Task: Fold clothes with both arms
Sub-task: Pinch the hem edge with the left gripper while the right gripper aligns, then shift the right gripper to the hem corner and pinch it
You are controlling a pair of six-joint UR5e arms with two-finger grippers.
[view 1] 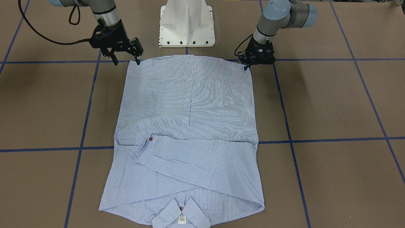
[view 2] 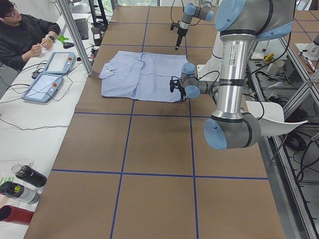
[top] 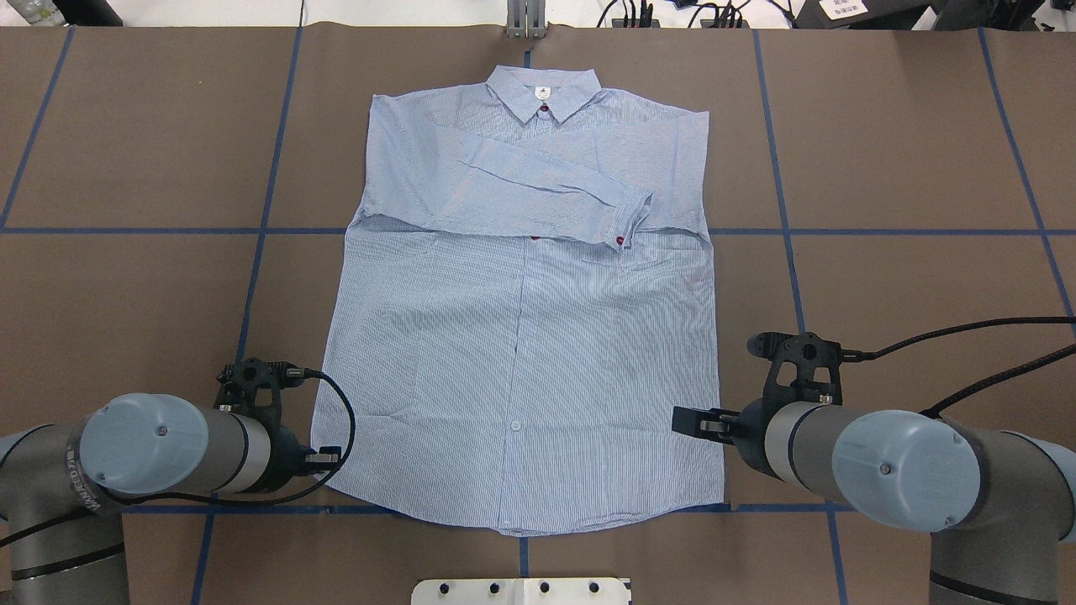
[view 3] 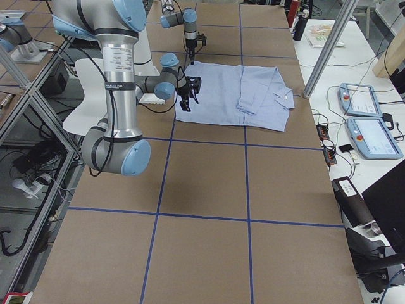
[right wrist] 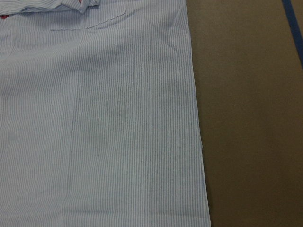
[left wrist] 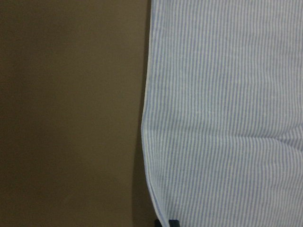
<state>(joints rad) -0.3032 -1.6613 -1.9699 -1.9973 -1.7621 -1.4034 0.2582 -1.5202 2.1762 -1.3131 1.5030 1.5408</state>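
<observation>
**Striped shirt flat on the table, a gripper at each hem corner**

The light blue striped shirt (top: 521,336) lies spread front-up on the brown table (top: 126,151). Its collar (top: 546,84) is at the far edge from the robot and its hem is near the white pedestal base (view 1: 186,25). Both sleeves are folded across the chest. The upper one ends in a cuff (top: 626,220) with a red button, just above the chest pocket (top: 639,252). A small white neck label (top: 542,92) shows inside the collar.

The right gripper (view 1: 126,61) stands at one hem corner with its fingers spread apart. One fingertip is at the corner's edge and the other is off the cloth over bare table. It is above the fabric, not touching it. The left gripper (view 1: 246,66) points down at the opposite hem corner. It is seen edge-on, and its fingers are together. Its wrist view shows only the shirt's side edge and a dark tip at the bottom.

Blue tape lines (top: 168,228) divide the table into squares. At a side bench a seated person (view 2: 22,35) is next to two tablet controllers (view 2: 50,74), and bottles (view 2: 20,184) lie nearer the camera.
</observation>
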